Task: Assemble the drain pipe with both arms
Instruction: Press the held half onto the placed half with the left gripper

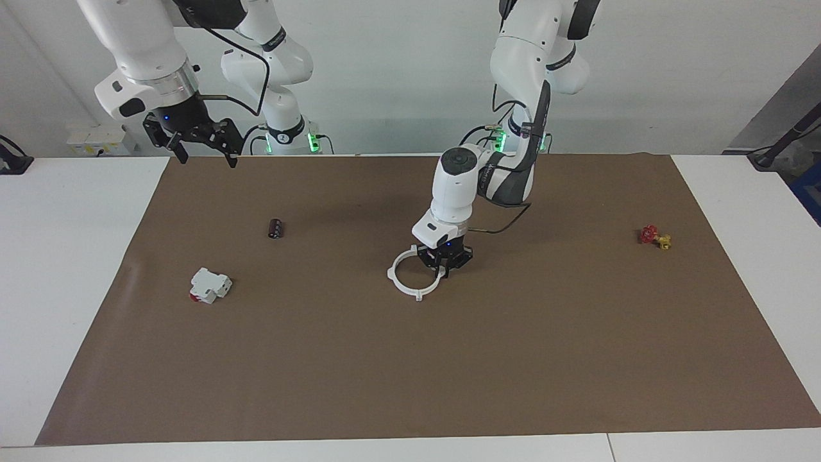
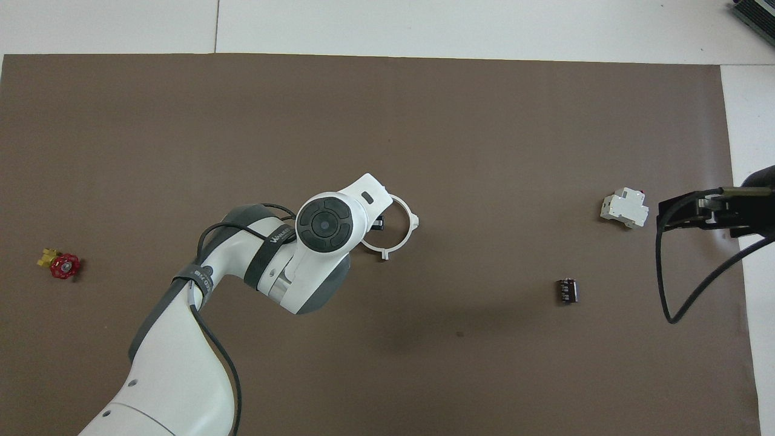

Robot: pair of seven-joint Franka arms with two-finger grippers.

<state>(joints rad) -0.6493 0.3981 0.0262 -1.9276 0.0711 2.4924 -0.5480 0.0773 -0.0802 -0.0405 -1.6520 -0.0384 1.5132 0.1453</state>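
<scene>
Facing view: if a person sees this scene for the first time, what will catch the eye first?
Probably the left gripper, lowered onto the white drain pipe ring at the middle of the brown mat. Next, the right gripper waits high over the mat's side edge, about level with the breaker block. A small red valve stands out toward the left arm's end.

The brown mat [image 1: 410, 359] covering most of the frame looked like matt paper or thin card, faintly creased near its left edge in the facing view. Around it the table [image 1: 58, 256] was smooth, plain white. The drain pipe [image 1: 410, 277] at centre appeared as thin white plastic with a dull sheen. Both arms wore glossy white shells with black rubbery cables; the right arm [image 1: 138, 45], upper left, showed a brushed metal collar. The breaker block [image 1: 209, 285] looked like hard white plastic
</scene>
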